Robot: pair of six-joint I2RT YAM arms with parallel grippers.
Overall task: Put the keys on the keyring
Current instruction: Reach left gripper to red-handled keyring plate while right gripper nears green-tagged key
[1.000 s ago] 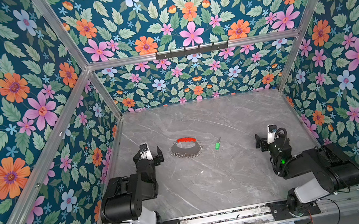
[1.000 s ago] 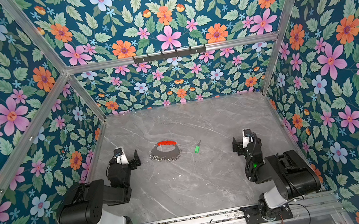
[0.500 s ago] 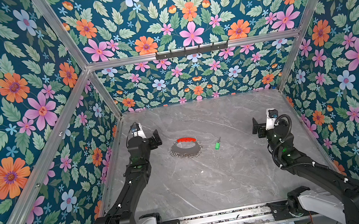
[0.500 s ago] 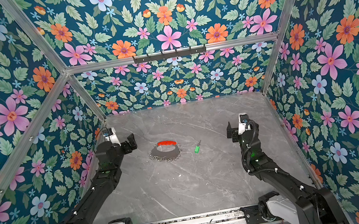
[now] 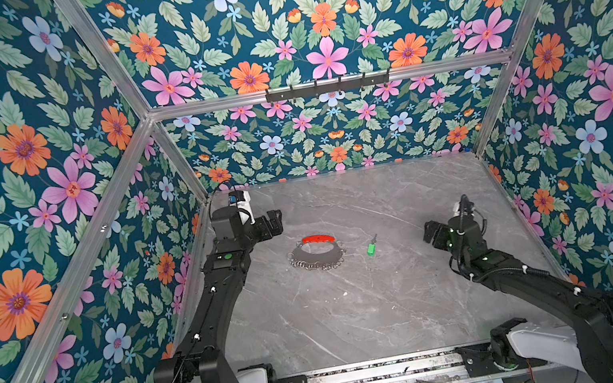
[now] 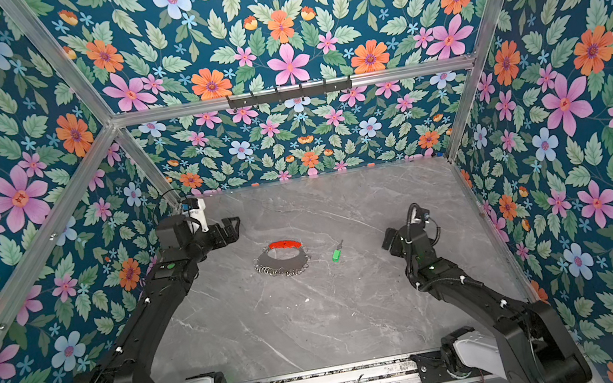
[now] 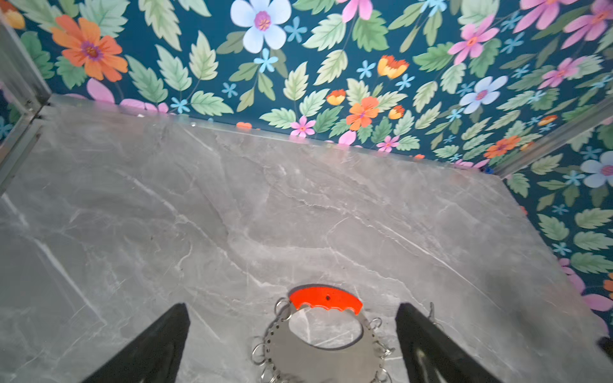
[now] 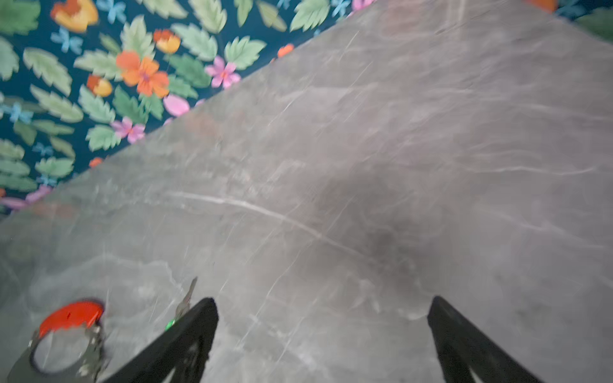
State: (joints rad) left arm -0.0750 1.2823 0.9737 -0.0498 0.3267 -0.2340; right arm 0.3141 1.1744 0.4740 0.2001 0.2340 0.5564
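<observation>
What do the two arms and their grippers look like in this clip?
The left arm and right arm are matte black boxy links on white bases, with small green lights and thin black cables. The left gripper and right gripper are black; their fingers taper to points.

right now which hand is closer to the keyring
Left. The left hand hangs open just off the keyring, to its left and a little farther back. The right hand is out to the right, past the green key.
</observation>
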